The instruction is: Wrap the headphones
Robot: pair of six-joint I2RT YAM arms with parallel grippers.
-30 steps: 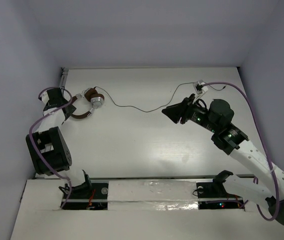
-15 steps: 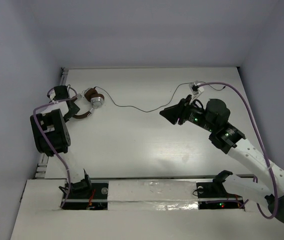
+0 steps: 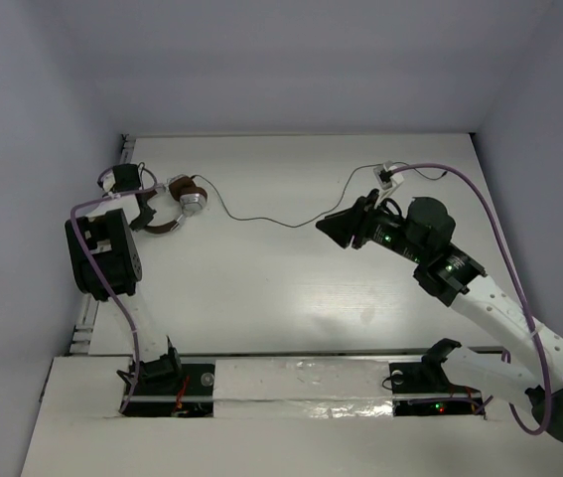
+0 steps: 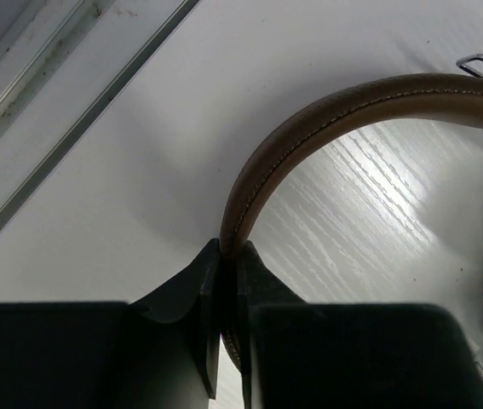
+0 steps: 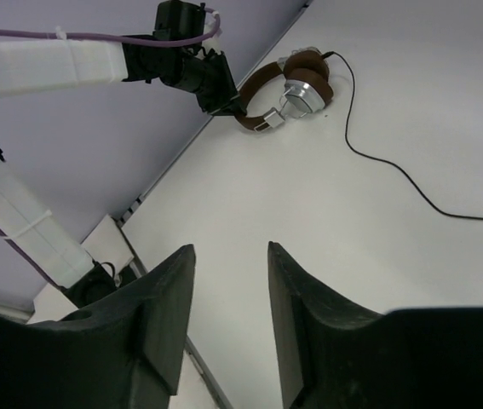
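Two claws over the white surface (image 3: 291,288): my left claw (image 4: 228,256) is clenched on the brown headband of the headphones (image 3: 177,204), which lie at the far left edge; my right claw (image 5: 230,251) hangs parted, empty, near their thin dark cord (image 3: 261,215).

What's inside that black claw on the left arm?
The brown stitched headband of the small silver-cupped headphones, pinched in the shut left gripper. The band's stretch behind its fingers is covered.
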